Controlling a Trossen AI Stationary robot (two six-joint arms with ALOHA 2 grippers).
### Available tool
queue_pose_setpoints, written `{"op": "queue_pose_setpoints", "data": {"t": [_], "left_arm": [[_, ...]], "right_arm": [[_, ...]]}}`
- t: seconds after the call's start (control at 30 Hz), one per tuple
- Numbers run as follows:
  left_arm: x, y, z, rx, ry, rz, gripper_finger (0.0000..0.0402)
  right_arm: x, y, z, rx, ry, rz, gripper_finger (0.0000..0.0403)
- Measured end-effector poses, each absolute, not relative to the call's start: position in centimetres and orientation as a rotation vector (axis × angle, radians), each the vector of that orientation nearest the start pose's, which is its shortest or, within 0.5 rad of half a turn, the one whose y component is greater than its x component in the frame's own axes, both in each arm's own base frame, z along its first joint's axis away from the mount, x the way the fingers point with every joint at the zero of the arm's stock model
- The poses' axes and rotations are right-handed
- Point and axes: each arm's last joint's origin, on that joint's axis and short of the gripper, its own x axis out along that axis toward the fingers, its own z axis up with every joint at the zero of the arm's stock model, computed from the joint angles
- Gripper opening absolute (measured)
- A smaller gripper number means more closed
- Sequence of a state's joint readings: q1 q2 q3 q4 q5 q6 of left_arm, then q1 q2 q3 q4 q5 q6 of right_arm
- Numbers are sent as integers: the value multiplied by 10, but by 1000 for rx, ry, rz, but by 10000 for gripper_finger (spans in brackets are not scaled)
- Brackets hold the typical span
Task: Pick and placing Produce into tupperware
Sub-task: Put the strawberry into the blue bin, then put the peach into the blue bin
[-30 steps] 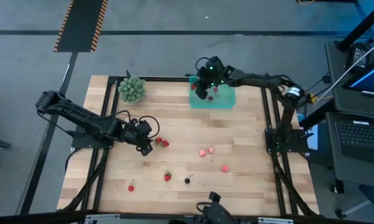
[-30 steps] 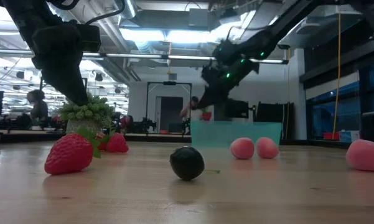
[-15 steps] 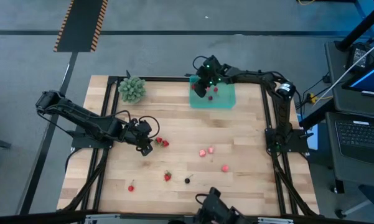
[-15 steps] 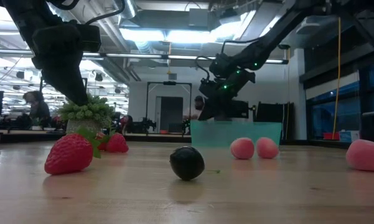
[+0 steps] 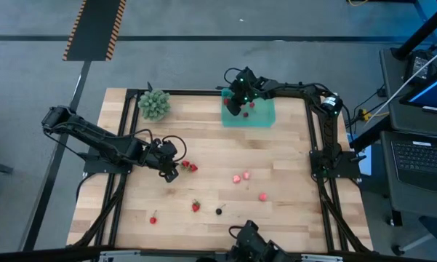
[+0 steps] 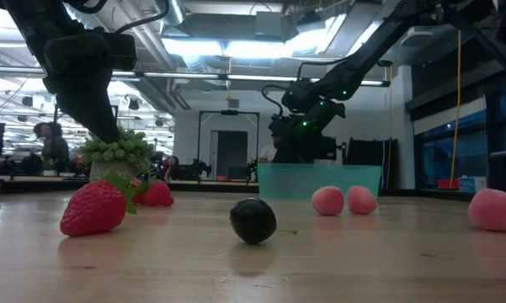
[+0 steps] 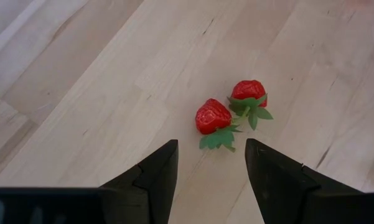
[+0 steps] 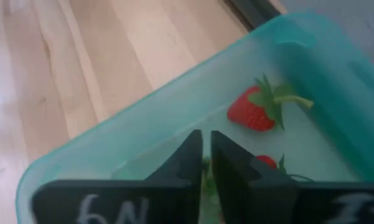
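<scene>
The teal tupperware tray (image 5: 266,116) sits at the table's far edge, with a strawberry (image 8: 255,111) lying in it. My right gripper (image 5: 236,109) is low inside the tray's left part, its fingers nearly shut (image 8: 206,135), with a second strawberry (image 8: 267,163) right beside them. My left gripper (image 5: 170,175) is open over the table's left middle, just short of two strawberries (image 7: 213,116) (image 7: 249,92) lying on the wood. Pink pieces (image 5: 236,177) (image 5: 262,196), a strawberry (image 5: 195,207), a dark berry (image 5: 219,212) and a small red piece (image 5: 153,219) lie near the front. My right gripper has a green leafy bit (image 8: 205,171) in the narrow gap between its two fingers, and the strawberry's red body shows beside one finger. The fingers come slanting down into the tray. The fingers hide the place of contact, and I cannot tell whether the fruit rests on the tray floor.
A bushy green leafy clump (image 5: 153,104) stands at the far left of the table. Black frame rails (image 5: 127,131) (image 5: 316,131) run along both sides. In the low view the dark berry (image 6: 253,220) and a strawberry (image 6: 93,209) are nearest the camera.
My right gripper has gone down into the tray. The red strawberry that showed at its tips above the tray wall in the low view is now hidden behind that wall.
</scene>
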State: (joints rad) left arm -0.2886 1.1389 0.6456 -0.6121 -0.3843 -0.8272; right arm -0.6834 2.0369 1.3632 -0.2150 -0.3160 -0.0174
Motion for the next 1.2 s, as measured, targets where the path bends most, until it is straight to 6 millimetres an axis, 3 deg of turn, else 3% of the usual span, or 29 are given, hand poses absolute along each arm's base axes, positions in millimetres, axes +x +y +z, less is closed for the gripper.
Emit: {"op": "queue_pose_setpoints", "data": {"t": [0.17,0.27,0.33,0.47,0.67,0.9,1.03,1.2], "left_arm": [[191,-45,196,-386,922,498,179],[191,-46,196,-390,926,494,179],[191,-46,195,-390,926,492,179],[191,-46,195,-391,926,493,179],[191,-46,195,-391,926,493,179],[191,-46,196,-391,926,493,179],[191,-46,196,-391,925,493,179],[191,-46,196,-391,925,493,179]], "right_arm": [[336,-262,162,403,790,-331,96],[334,-261,173,395,779,-331,130],[330,-257,188,385,764,-328,147],[314,-244,238,313,714,-300,167],[276,-197,308,266,713,-253,168],[242,-119,351,267,793,-113,164],[228,-79,360,262,781,-22,164],[206,-42,348,283,784,28,164]]}}
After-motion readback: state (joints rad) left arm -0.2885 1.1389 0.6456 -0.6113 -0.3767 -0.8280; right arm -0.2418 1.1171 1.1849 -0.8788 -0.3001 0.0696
